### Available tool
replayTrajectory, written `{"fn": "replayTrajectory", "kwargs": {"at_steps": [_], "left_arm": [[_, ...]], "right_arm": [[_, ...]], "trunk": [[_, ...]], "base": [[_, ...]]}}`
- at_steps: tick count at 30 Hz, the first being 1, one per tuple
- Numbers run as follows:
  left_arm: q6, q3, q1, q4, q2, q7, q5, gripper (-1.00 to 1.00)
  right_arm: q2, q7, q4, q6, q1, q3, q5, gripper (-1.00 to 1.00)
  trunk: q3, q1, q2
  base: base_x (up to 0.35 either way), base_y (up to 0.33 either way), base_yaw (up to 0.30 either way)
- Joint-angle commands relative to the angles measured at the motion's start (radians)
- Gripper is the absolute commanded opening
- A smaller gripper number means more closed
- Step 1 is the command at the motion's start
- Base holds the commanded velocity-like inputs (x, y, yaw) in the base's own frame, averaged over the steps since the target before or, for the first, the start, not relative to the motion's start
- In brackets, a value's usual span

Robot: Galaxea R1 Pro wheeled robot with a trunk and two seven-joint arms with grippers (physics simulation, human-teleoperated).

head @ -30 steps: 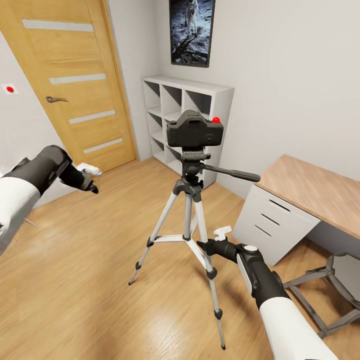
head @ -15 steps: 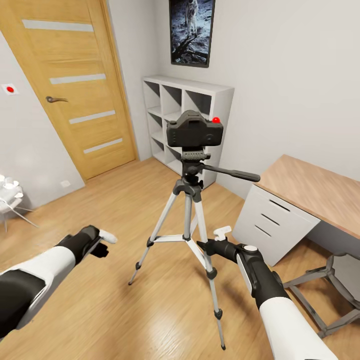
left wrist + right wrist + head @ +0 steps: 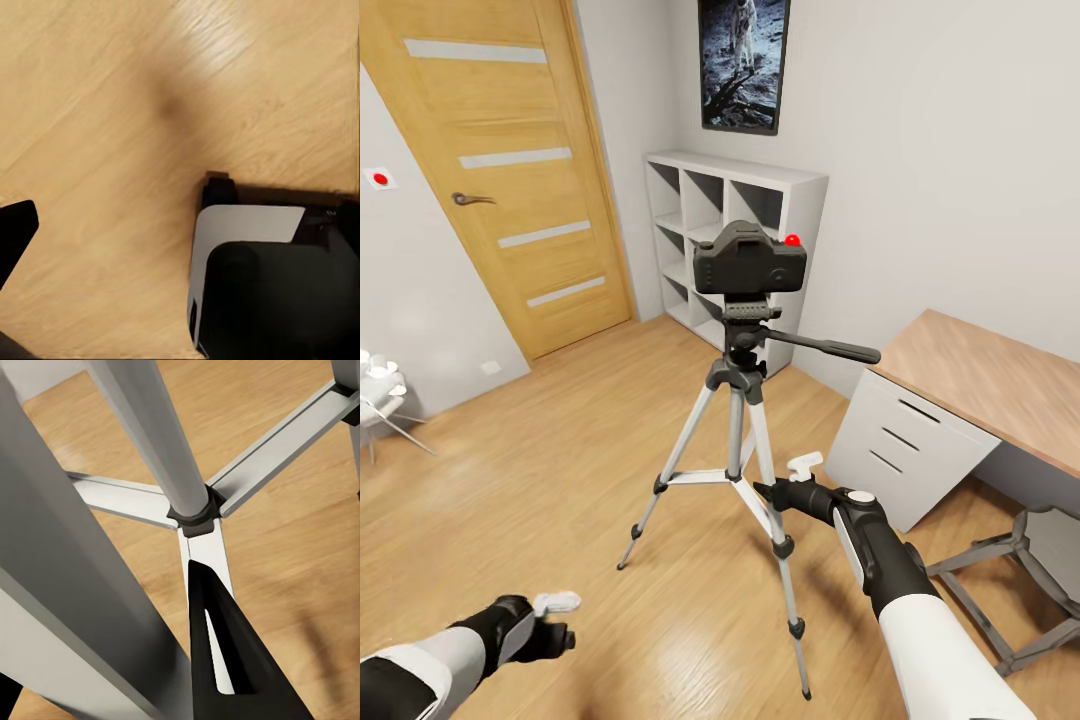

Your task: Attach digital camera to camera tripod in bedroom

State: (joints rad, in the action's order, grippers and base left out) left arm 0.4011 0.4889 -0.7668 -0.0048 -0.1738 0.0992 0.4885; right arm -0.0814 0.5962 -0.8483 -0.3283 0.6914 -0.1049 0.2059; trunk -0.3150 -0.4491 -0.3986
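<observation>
Camera [image 3: 750, 260] already sits centred on the camera tripod [image 3: 738, 420]; keep both arms off its legs, right tool [image 3: 792, 478] parted, left tool [image 3: 555, 620] unreadable.

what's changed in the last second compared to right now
The left pincer dropped from up near the door to low over the floor, swinging in toward the robot, empty throughout. The digital camera stayed seated on the camera tripod, and the right pincer kept its place beside a tripod leg.
</observation>
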Motion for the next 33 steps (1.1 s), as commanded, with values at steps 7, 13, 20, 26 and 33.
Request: {"fn": "replayTrajectory", "kwargs": {"at_steps": [7,13,20,26,33], "left_arm": [[-0.147,0.008,0.175,0.004,0.006,0.003,0.2,1.0],[-0.272,0.008,0.304,0.005,0.024,-0.003,0.355,1.0],[-0.313,0.008,0.408,0.005,0.039,-0.008,0.413,1.0],[-0.311,0.008,0.449,0.006,0.055,-0.066,0.424,1.0],[-0.321,0.008,0.475,0.005,0.069,-0.163,0.427,1.0]], "right_arm": [[0.0,0.008,0.037,-0.001,0.0,-0.006,0.083,-1.0],[0.0,0.008,0.037,-0.003,0.0,-0.006,0.083,-1.0],[0.0,0.008,0.037,-0.006,0.0,-0.006,0.084,-1.0],[0.001,0.009,0.037,-0.007,0.0,-0.006,0.084,-1.0],[0.004,0.01,0.037,-0.008,0.0,-0.006,0.086,-1.0]], "trunk": [[-0.002,-0.001,-0.001],[-0.002,-0.001,-0.001],[-0.002,-0.001,-0.001],[-0.002,-0.001,-0.001],[-0.002,-0.001,-0.001]], "base": [[0.0,0.0,0.0],[0.0,0.0,0.0],[0.0,0.0,0.0],[0.0,0.0,0.0],[0.0,0.0,0.0]]}}
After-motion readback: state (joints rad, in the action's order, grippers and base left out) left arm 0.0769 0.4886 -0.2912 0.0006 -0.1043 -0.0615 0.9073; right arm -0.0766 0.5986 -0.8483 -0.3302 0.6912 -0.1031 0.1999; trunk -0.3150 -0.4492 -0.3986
